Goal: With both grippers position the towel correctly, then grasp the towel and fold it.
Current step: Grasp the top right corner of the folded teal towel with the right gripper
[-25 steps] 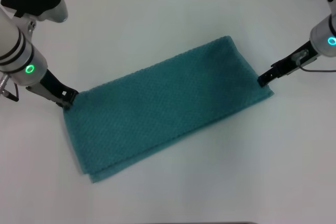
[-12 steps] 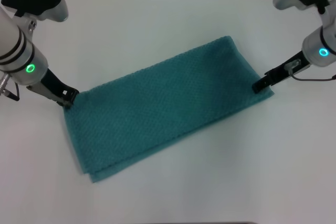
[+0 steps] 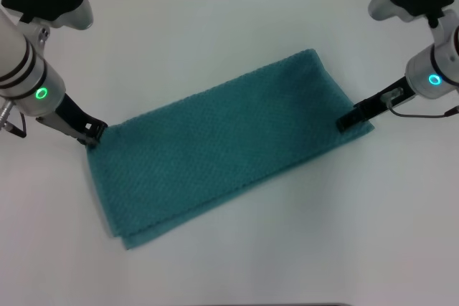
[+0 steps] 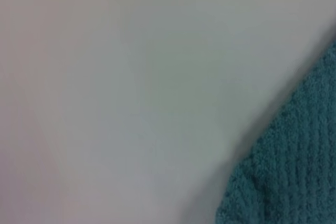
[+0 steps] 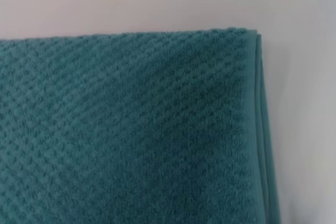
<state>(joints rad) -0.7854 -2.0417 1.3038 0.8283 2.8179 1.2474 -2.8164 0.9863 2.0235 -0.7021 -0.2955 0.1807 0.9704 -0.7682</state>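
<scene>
The right end effector point(image 3: 346, 122) has slid onto the teal towel's point(image 3: 222, 145) corner, fingers unclear, ready to grab; the left end effector point(image 3: 92, 135) waits at the other corner.

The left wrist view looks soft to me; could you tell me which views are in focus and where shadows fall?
Left wrist view: out of focus, only a blurred towel corner against the pale table. Right wrist view: sharp, weave and layered edge readable. Head view: evenly lit, soft shadows under the left gripper and right gripper at opposite towel ends.
</scene>
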